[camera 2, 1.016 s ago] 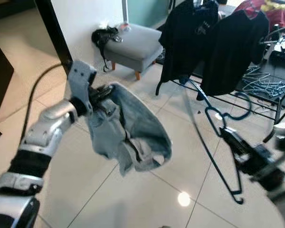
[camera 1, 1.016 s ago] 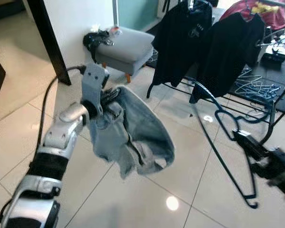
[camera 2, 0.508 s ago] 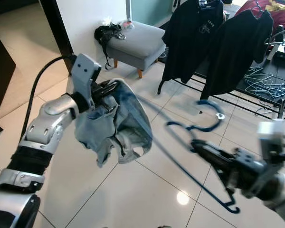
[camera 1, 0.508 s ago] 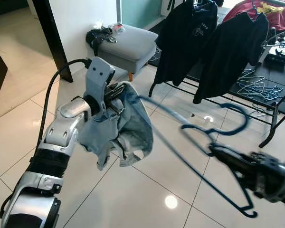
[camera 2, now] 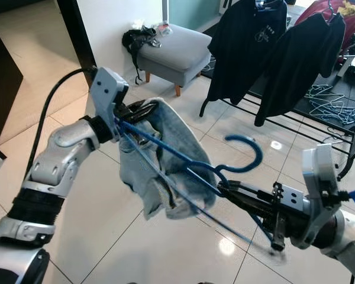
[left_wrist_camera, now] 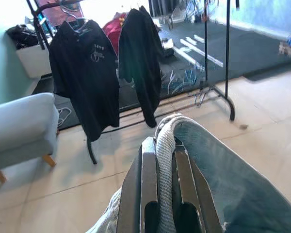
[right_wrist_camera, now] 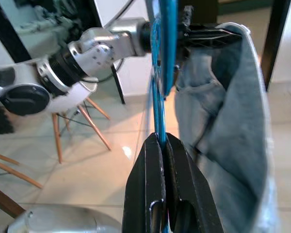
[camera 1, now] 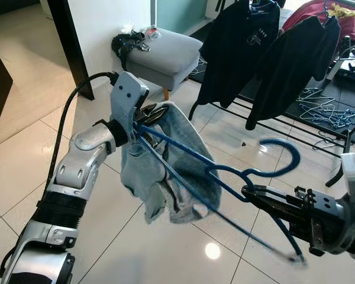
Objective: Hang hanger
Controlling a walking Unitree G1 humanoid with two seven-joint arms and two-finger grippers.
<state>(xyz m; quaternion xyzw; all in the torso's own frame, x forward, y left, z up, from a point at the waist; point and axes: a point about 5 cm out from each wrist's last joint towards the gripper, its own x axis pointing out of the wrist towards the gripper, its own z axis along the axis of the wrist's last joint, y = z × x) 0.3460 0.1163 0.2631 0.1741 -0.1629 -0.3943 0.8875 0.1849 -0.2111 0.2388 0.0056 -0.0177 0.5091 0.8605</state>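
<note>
My left gripper (camera 1: 152, 115) is held up at chest height, shut on the waistband of a light blue denim garment (camera 1: 165, 171) that hangs below it. In the left wrist view the fingers (left_wrist_camera: 148, 165) pinch the folded denim edge (left_wrist_camera: 166, 141). My right gripper (camera 1: 252, 193) is shut on a blue hanger (camera 1: 279, 141) just below its hook. One hanger arm reaches leftward to the denim beside the left gripper, and the lower bar crosses in front of the cloth. In the right wrist view the hanger (right_wrist_camera: 167, 48) runs from my right gripper (right_wrist_camera: 161, 138) to the garment (right_wrist_camera: 223, 121).
A grey footstool (camera 1: 160, 50) stands by the white wall with a dark bag on it. A black clothes rack holds two black shirts (camera 1: 236, 53) at the back right. Loose hangers (camera 1: 322, 109) lie on a dark mat. A black post (camera 1: 65, 41) rises at the left.
My right gripper has swung the hanger left and tilted it flatter; its arm now reaches the denim at my left gripper. The garment hangs in about the same shape as before.
</note>
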